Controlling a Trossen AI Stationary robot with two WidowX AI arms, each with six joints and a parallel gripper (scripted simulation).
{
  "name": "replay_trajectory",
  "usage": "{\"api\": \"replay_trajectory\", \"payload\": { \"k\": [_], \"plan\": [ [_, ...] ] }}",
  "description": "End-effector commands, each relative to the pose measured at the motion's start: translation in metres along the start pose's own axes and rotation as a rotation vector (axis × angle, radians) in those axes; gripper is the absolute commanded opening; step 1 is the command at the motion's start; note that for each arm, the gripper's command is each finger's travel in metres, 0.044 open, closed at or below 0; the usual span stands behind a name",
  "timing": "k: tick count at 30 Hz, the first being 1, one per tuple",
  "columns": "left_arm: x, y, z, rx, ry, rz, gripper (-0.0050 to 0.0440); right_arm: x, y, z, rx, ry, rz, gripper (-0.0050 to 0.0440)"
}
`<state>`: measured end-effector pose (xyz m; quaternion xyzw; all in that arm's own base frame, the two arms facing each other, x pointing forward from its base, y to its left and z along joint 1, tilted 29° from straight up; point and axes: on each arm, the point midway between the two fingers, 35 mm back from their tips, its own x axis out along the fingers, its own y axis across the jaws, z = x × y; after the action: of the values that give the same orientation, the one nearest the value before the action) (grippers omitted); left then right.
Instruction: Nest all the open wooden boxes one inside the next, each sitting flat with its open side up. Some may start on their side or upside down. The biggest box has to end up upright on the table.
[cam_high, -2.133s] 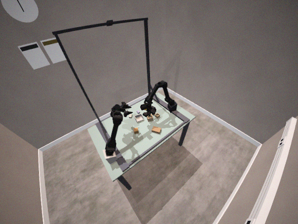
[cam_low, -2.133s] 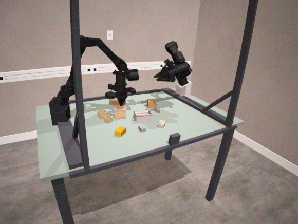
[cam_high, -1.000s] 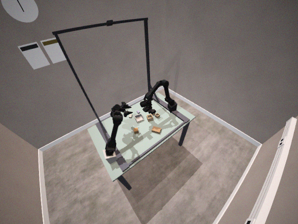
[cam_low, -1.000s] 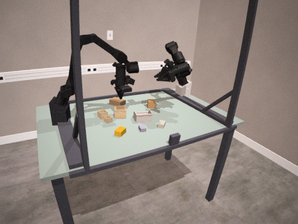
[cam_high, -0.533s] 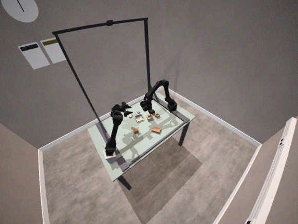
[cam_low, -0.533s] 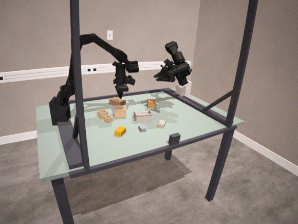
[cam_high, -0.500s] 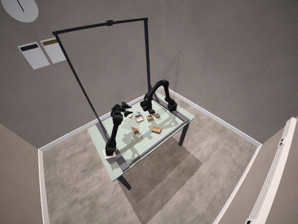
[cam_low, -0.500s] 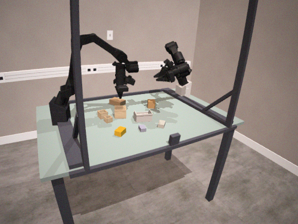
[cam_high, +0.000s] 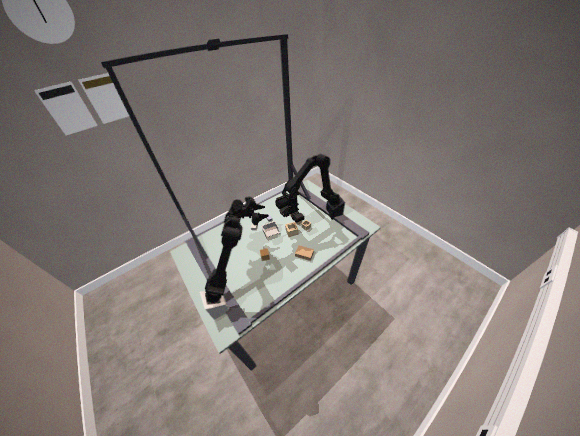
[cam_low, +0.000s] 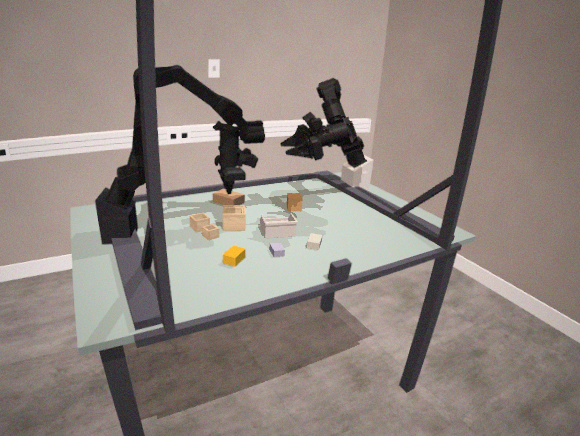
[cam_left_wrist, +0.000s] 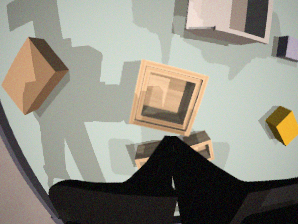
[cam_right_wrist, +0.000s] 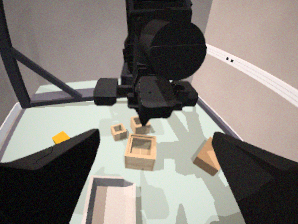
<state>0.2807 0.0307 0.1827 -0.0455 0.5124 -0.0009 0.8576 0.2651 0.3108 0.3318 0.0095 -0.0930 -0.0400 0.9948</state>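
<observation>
A large open wooden box (cam_high: 292, 233) (cam_low: 234, 221) (cam_left_wrist: 199, 106) (cam_right_wrist: 140, 161) stands upright; its stepped double rim suggests another box inside. A medium wooden box (cam_low: 200, 226) (cam_left_wrist: 150, 148) and a small one (cam_low: 210, 234) (cam_right_wrist: 119, 135) stand open side up beside it, partly hidden by the fingers in the left wrist view. My left gripper (cam_high: 298, 219) (cam_low: 229, 192) (cam_left_wrist: 169, 141) (cam_right_wrist: 143, 124) is shut and empty, pointing down above the table near the large box. My right gripper (cam_high: 265, 212) (cam_low: 285, 149) (cam_right_wrist: 157, 137) is open and empty, held high.
A pale open tray (cam_low: 278, 231) (cam_left_wrist: 225, 36) stands beside the large box. A brown block (cam_high: 304, 252) (cam_low: 227, 198) (cam_left_wrist: 22, 77) and an orange-brown block (cam_high: 265, 254) (cam_low: 294, 202) lie beyond. Yellow (cam_low: 234, 256) (cam_left_wrist: 282, 125), purple (cam_low: 276, 250) and cream (cam_low: 314, 241) blocks lie nearer the exterior camera.
</observation>
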Motion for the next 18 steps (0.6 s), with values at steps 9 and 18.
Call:
{"api": "replay_trajectory", "payload": {
  "k": [9,18],
  "plan": [
    [0.0,0.001,-0.012,-0.042,-0.022,0.0,-0.005,0.036,-0.021,0.017,-0.058,0.006,0.069,0.04],
    [0.006,0.002,-0.024,-0.081,-0.021,0.0,-0.005,0.061,-0.044,0.01,-0.133,0.073,0.136,0.04]
  ]
}}
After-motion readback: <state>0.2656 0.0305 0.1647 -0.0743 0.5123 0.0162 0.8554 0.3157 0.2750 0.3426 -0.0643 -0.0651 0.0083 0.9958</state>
